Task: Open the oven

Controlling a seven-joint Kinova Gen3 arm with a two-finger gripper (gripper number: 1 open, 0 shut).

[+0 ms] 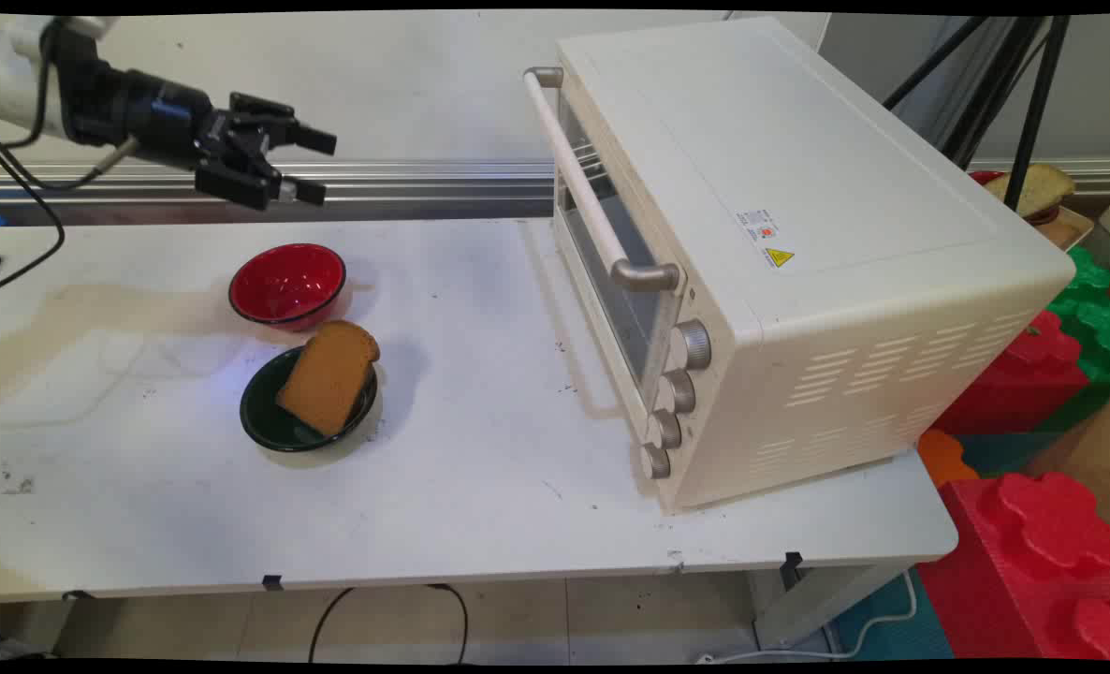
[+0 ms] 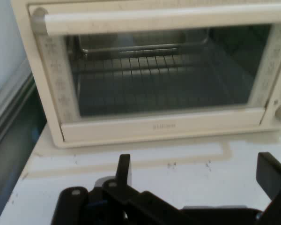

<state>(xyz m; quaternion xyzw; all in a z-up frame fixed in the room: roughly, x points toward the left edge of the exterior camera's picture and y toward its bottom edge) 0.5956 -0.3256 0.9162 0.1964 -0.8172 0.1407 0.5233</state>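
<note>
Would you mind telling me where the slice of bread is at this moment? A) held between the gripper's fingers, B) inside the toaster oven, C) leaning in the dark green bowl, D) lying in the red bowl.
C: the slice of bread leans tilted in the dark green bowl, while the red bowl beside it holds nothing, the toaster oven has its door shut, and the gripper hangs open in the air.

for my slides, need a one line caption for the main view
Open gripper hangs above a red bowl; bread slice in a dark green bowl, closed toaster oven at right.
</note>
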